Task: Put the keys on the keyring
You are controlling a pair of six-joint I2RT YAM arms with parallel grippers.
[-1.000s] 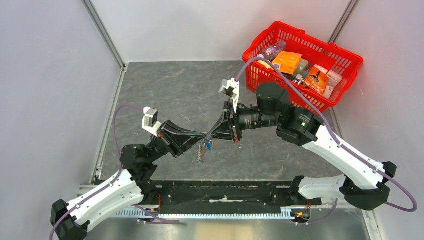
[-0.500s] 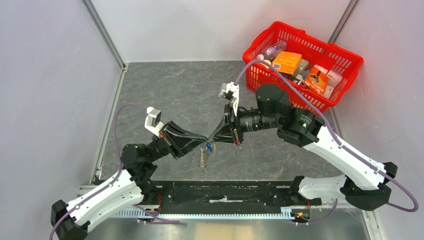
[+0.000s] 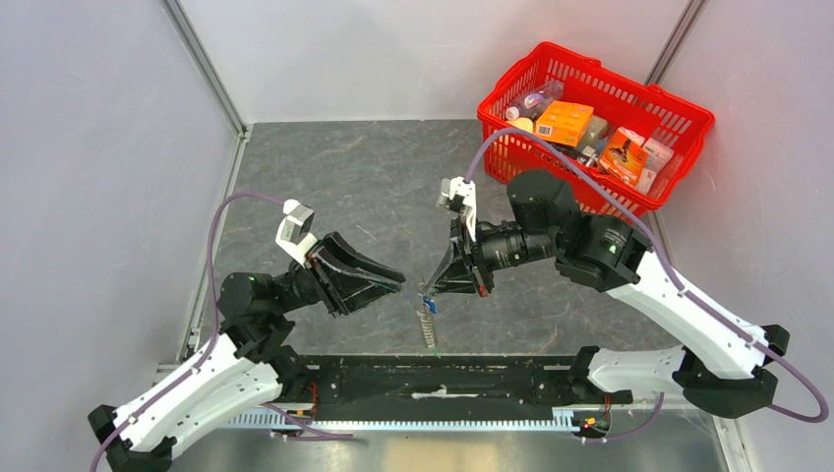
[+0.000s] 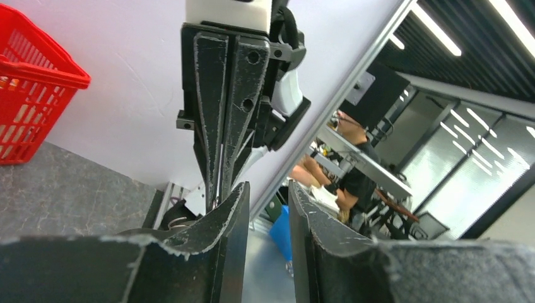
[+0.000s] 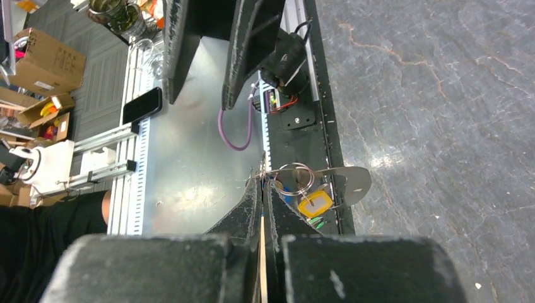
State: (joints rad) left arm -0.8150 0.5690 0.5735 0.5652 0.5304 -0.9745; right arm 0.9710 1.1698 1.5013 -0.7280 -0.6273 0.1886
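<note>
The task looks close to finished. The left gripper [image 3: 396, 281] stands off to the side, jaws parted and empty. The right gripper [image 3: 430, 288] is clenched on the keyring [image 5: 296, 177], which dangles over the mottled grey, stone-look table [image 3: 344, 177] near its front edge. A thin round wire ring, a glossy yellow tag [image 5: 314, 204] and a flat silver blue-headed key [image 5: 346, 179] hang together. I cannot tell if the key is fully threaded.

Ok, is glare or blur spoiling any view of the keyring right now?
Right wrist: keyring sharp against the dark rail, bright sheen on the metal plate beside it; right gripper blurred up close. Top external: even light, no glare, keyring tiny. Left wrist: keyring only partly visible, ceiling lights bright behind.
</note>
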